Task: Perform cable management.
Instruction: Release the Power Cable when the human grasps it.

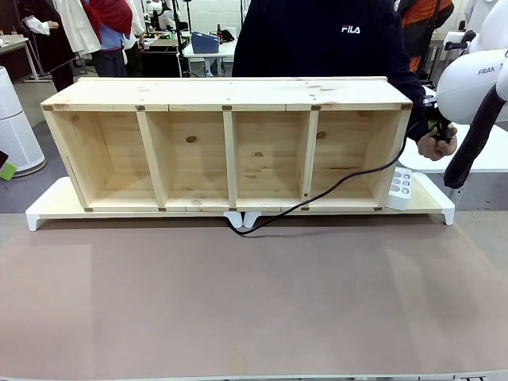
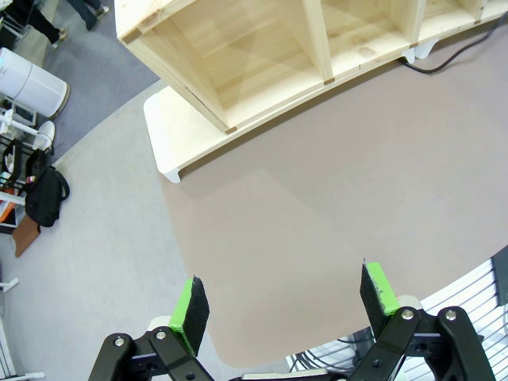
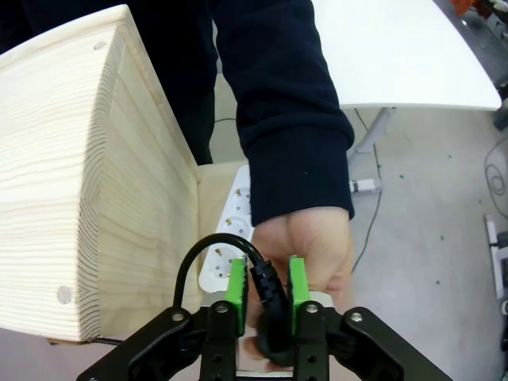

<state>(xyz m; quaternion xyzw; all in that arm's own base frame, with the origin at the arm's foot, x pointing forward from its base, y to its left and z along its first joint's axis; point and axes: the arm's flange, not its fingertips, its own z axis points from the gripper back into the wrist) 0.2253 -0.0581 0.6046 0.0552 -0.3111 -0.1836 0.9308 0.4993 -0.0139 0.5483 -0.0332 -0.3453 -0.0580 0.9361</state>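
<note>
Nearest, the left gripper (image 2: 282,305) hung with its green-padded jaws spread wide over the bare brown tabletop (image 1: 254,302), grasping nothing. Farther in, the thin black power cable (image 1: 317,194) looped at the front edge of the white riser board (image 1: 48,208), then ran right and up past the pale pine four-bay shelf (image 1: 226,143). Beyond the shelf's right end, above the white power strip (image 1: 401,189), the right gripper (image 3: 264,286) bracketed the cable's plug end beside the person's hand (image 3: 313,246); whether its pads were clenched or easing off, I could not tell. If both let go together, the plug would likely drop. The person's dark sweatshirt read "FILA".
</note>
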